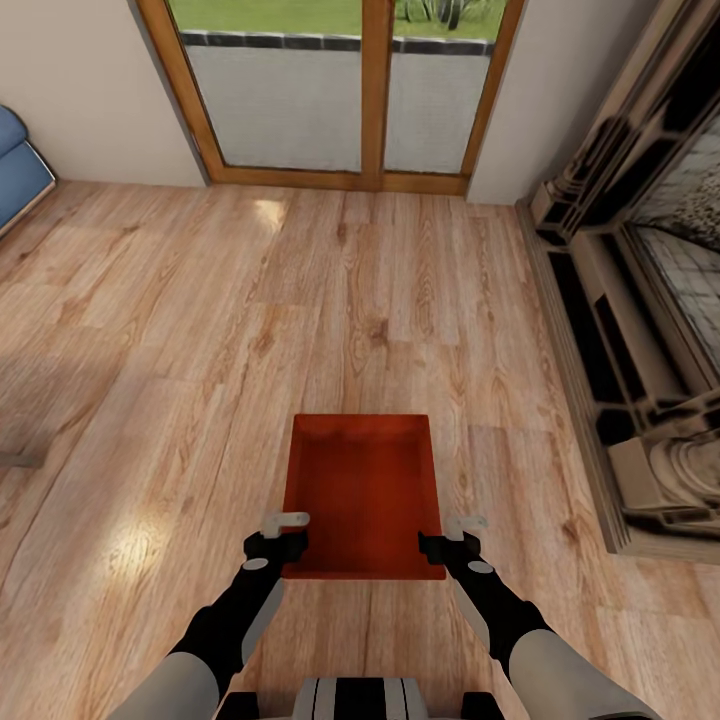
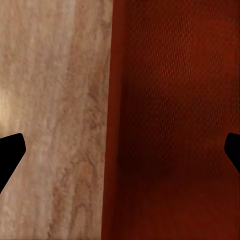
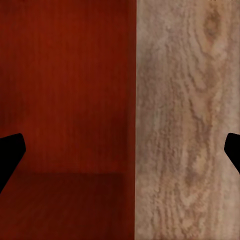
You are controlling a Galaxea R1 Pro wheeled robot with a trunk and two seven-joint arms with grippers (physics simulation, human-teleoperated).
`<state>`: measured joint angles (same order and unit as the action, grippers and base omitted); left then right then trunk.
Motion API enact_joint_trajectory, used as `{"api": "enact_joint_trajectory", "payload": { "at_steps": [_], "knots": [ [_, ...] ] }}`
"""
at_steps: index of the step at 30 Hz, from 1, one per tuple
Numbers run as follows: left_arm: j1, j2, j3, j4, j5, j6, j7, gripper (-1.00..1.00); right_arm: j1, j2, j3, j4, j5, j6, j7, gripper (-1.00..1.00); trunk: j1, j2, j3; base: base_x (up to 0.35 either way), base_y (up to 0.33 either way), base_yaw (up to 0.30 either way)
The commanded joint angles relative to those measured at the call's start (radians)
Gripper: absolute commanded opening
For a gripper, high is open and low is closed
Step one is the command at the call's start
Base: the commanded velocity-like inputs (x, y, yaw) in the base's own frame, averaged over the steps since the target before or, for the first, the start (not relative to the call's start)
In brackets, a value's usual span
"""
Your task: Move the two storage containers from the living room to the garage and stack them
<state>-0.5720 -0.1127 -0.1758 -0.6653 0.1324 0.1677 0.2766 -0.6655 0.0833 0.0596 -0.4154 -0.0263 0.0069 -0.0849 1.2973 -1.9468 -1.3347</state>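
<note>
One bin sits on the wood plank floor right ahead of me, with my left jaws at its near left corner and my right jaws at the near right. From the head I also see the glass doors, fireplace and blue sofa. Each wrist camera adds what the head cannot: both sets of jaws stand wide apart, each straddling one side wall, with ribbed red inside and floor outside.
</note>
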Motion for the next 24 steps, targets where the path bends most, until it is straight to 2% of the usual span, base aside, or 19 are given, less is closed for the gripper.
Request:
{"api": "enact_joint_trajectory", "payload": {
  "at_steps": [1,24],
  "knots": [
    [0.0,0.001,-0.006,0.001,0.01,0.005,0.009,1.0,0.0,0.0,0.006,0.0,-0.003,0.001,-0.007,1.0,0.0,0.0,0.0,0.049,0.0,0.0],
    [0.0,0.001,-0.005,0.004,0.01,0.004,0.009,1.0,0.0,0.0,0.006,0.0,-0.002,0.001,-0.007,1.0,0.0,0.0,0.0,0.035,0.0,0.0]
  ]
}}
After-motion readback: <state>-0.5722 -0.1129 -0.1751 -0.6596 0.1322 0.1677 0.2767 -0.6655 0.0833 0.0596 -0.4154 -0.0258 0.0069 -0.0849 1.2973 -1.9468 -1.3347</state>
